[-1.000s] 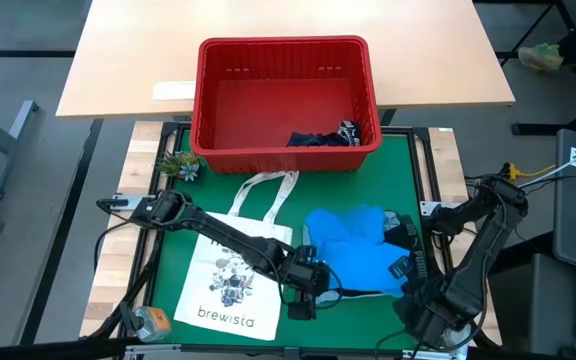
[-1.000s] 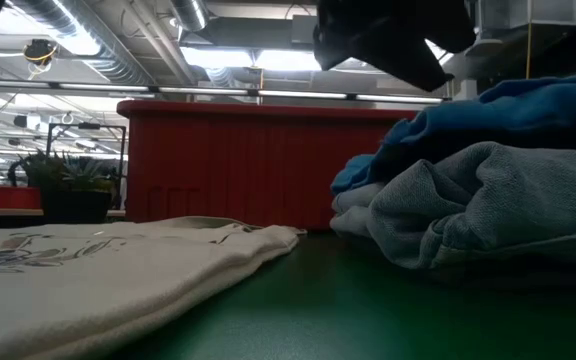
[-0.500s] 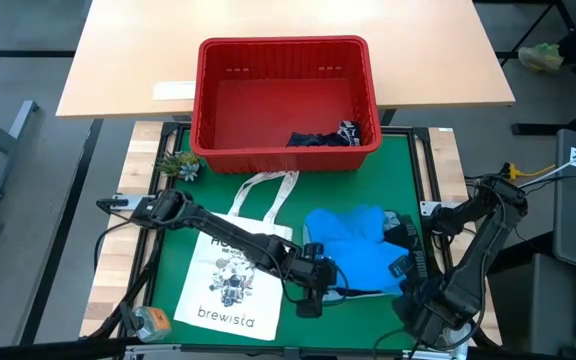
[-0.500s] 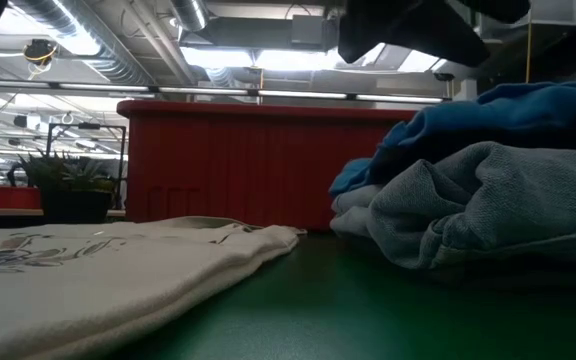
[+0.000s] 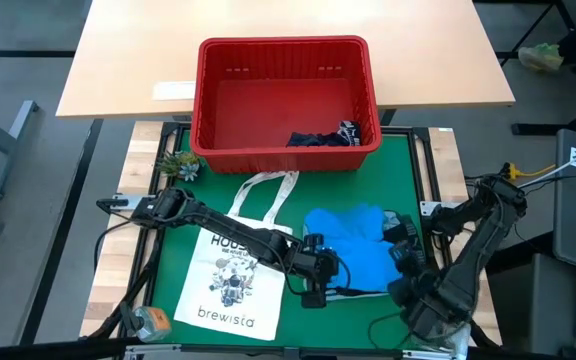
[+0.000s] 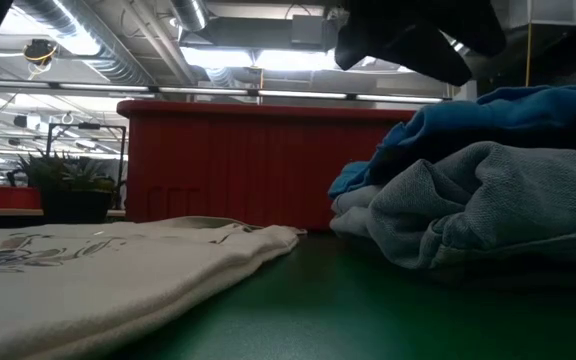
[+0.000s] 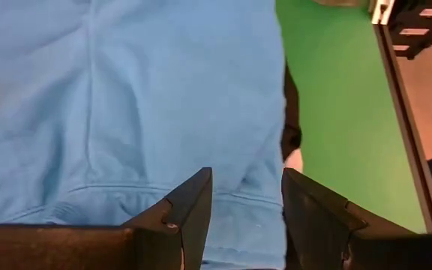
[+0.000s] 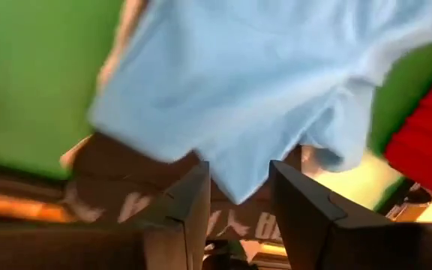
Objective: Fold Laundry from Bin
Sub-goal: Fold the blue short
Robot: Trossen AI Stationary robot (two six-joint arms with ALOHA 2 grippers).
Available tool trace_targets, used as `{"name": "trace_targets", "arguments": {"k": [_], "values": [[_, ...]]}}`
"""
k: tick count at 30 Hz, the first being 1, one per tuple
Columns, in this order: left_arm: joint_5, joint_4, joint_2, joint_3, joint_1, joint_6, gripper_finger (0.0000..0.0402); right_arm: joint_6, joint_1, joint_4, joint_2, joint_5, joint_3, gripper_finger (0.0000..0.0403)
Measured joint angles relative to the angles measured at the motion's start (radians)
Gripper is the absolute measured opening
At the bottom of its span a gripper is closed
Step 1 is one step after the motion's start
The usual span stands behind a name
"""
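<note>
The red bin [image 5: 286, 100] stands at the mat's far edge with a dark navy garment [image 5: 320, 139] in its near right corner. On the green mat a bright blue garment [image 5: 353, 250] lies on a pale denim one [image 6: 468, 210]. My left gripper [image 5: 315, 285] stands open over the blue garment's near left edge [image 7: 201, 112], its fingers apart [image 7: 246, 202]. My right gripper [image 5: 405, 262] is at the garment's right side, pointing steeply down, open [image 8: 238, 199]. Whether either touches the cloth, I cannot tell.
A white tote bag [image 5: 233, 270] lies flat on the mat's left half under my left arm. A small potted plant [image 5: 180, 165] stands at the bin's near left corner. A dark piece with pale lettering [image 5: 398, 225] lies beside the blue garment's right edge.
My left gripper has swung a little toward the table's right, farther over the blue garment. My right gripper has tipped more steeply down at the garment's right side. The blue garment's near right corner now reaches less far toward the near edge.
</note>
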Motion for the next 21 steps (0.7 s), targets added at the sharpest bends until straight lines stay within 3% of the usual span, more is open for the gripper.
{"name": "trace_targets", "arguments": {"k": [4,9,12,16,21], "values": [[0.000,-0.004,0.000,0.000,-0.002,-0.002,0.0155,0.002,-0.064,-0.003,-0.003,0.018,-0.044,0.0138],[0.002,-0.009,0.000,0.000,-0.002,-0.002,0.0155,-0.090,-0.145,-0.002,-0.024,-0.136,-0.138,0.0138],[0.002,-0.010,0.000,0.000,-0.001,-0.002,0.0155,-0.113,-0.162,-0.002,-0.062,-0.154,-0.184,0.0138],[0.002,-0.009,0.000,0.000,-0.004,-0.002,0.0155,-0.079,-0.156,-0.001,-0.168,-0.119,-0.215,0.0138],[0.002,-0.009,0.000,0.000,-0.004,-0.002,0.0155,0.107,-0.159,0.027,-0.372,-0.094,-0.298,0.0138]]}}
